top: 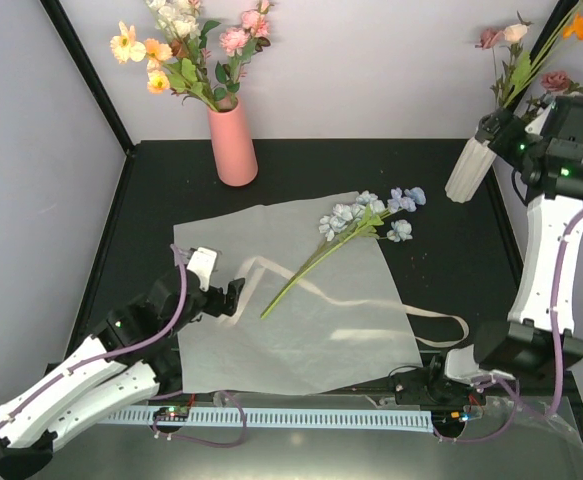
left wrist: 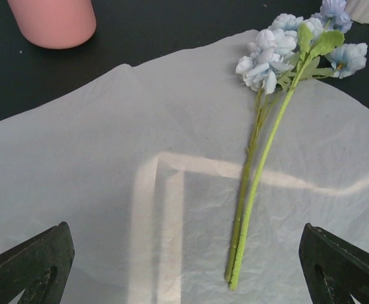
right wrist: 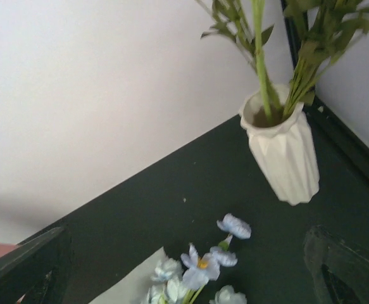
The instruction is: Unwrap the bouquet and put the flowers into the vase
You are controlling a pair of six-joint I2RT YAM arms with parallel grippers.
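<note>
Left wrist view: left gripper spread fully, empty, low in frame. Light blue flowers lie on the paper, stem ends between the fingers, right of centre, heads upper right. Best pinch both stems together, clear of paper. Right gripper also wide, empty; vase upper right, stems already in it.

Lt-blue flowers, white ribbed vase.
</note>
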